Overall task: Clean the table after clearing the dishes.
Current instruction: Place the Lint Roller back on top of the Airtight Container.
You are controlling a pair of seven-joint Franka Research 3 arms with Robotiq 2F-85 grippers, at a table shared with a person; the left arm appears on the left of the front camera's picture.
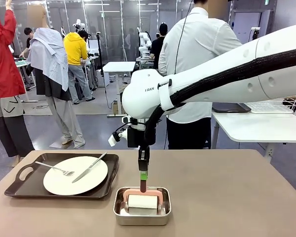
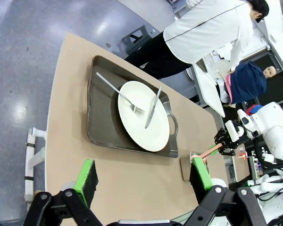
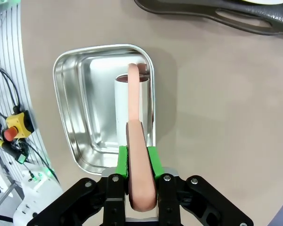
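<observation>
Shiny steel tray, white roller; fingers pinch pink handle

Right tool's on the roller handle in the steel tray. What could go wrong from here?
1. The right tool grips the thin pink handle; the roller may pivot in the grip when pressed down.
2. The roller lies close to the steel tray wall; lifting could catch and drag the tray.
3. The dark tray with plate, fork and knife sits beside it; a wipe that way could hit it.
</observation>
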